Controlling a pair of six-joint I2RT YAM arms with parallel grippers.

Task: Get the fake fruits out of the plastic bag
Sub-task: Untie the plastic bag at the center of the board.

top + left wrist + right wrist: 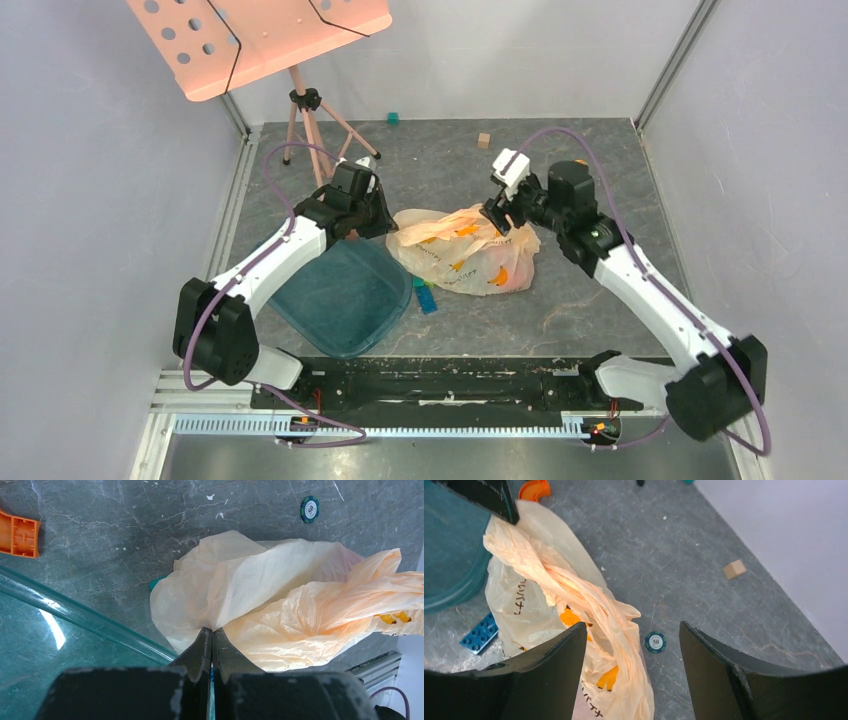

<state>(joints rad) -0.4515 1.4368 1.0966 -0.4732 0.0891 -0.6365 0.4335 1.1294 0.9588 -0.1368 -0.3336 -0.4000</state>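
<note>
1. Only the overhead view takes in both arms. They reach toward a crinkly, translucent peach-beige plastic bag (465, 255) that lies on the grey marbled table (600, 300) between them. The bag is just beside a teal translucent tray (345, 295) with rounded corners.
2. That view puts the left gripper (383, 222) at the bag's left end and the right gripper (503, 215) over its right end. A peach perforated music stand (260, 40) at the back shows here alone.
3. The left wrist view settles the grip. The left gripper (212, 632) has its black fingers pressed tight together, pinching a fold of the thin film where the plastic bag (280, 610) bunches into soft creases over the glossy rim of the tray (50, 645).
4. The right wrist view shows the right gripper (633, 627) with its matte black jaws spread wide and grasping nothing. The plastic bag (574, 605) lies below them.
5. From there the film is drawn into a ropey ridge with orange print marks and dark lettering. Its contents cannot be made out through the plastic.
6. The wrist views alone show a small round green-and-white chip marked 50 (655, 641), flat on the table near the bag.
7. A flat blue studded block (480, 632) sits just beside the bag, and a pale wooden cube (734, 569) stands well apart.
8. An orange ribbed plastic piece (20, 535) appears at the edge of the left wrist view.
</note>
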